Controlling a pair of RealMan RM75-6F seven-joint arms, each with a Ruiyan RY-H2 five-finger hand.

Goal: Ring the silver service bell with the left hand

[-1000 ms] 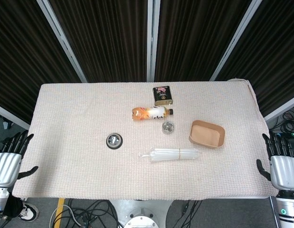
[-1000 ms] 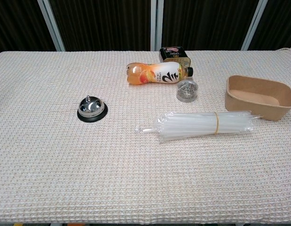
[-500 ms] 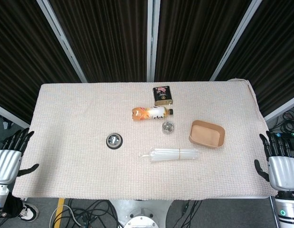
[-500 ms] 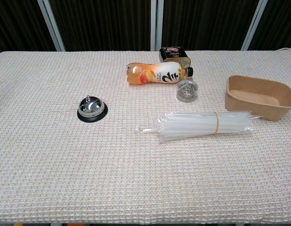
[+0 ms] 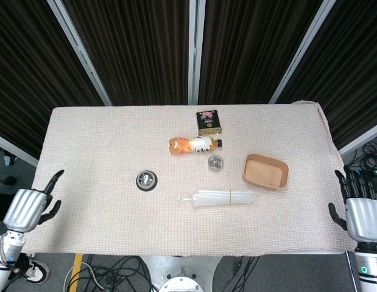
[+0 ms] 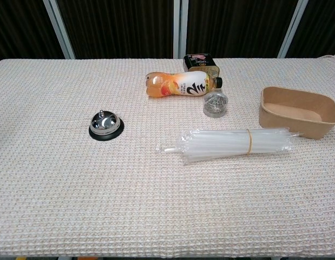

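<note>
Bell [image 6: 105,125] sits upright alone on left-centre of desk [image 5: 91,140], top button clear for a tap, w/ left hand [image 5: 30,208] at desk's near-left corner, one finger out, rest curled, empty; right hand [image 5: 360,214] parked off right edge, fingers apart, empty.

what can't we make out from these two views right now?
- Chest view: neither hand is in frame.
- Head view: left hand sits at the frame's lower left, arm cut off by the edge; fingers curled, one extended.
- Head view: right hand is partly cut by the right edge.
- Head view: silver service bell button too small; clearer in chest view.
</note>
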